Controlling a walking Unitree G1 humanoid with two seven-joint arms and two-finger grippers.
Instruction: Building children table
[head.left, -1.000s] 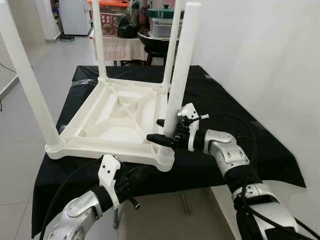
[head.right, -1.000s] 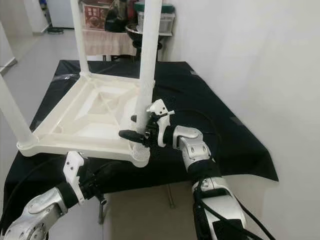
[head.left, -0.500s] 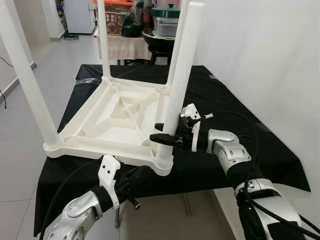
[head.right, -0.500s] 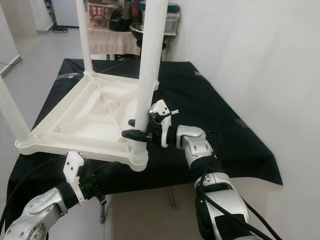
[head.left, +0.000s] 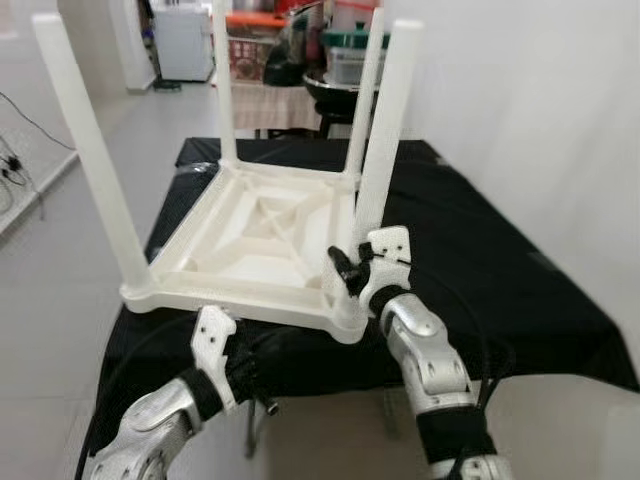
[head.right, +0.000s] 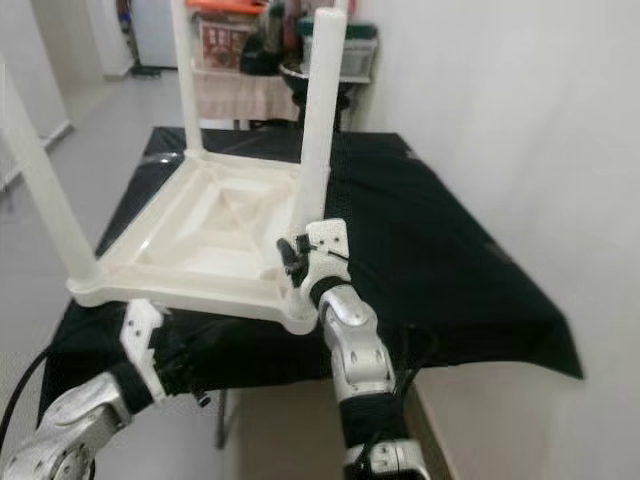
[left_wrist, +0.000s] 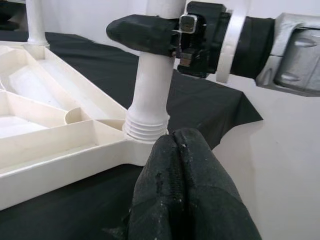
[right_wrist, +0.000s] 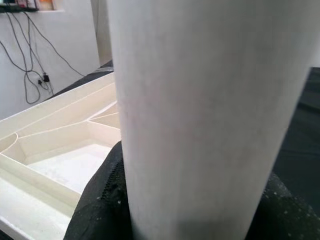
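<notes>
Presently on view: one white plastic children's table (head.left: 262, 240), upside down, its ribbed underside facing up, resting on a black cloth (head.left: 480, 250) that covers a larger table.

Legs: four white tubes stand upright at the corners. The near right leg (head.left: 380, 150) sits in a ribbed collar (left_wrist: 146, 126) at the corner socket. The near left leg (head.left: 95, 170) and the two far legs also stand in their corners.

Right gripper (head.left: 350, 272): at the near right leg, low down, just above the collar. Its black fingers (left_wrist: 142, 34) are clamped around the tube; in the right wrist view the leg (right_wrist: 210, 115) stands between the two dark pads, pressed against them.

Left gripper (left_wrist: 181, 190): below the near edge of the tabletop, beside the hanging cloth, close under the near right corner. Its two black fingers are pressed together with nothing between them; the tips lie just short of the collar.

Left arm (head.left: 160, 420): silver, coming up from below on the left.

Surroundings: pale tiled floor (head.left: 50, 260); white wall (head.left: 530, 110) to the right; a second table with a light cloth and stacked pots and boxes (head.left: 340, 55) behind; cables (right_wrist: 35, 60) hanging on a wall.
</notes>
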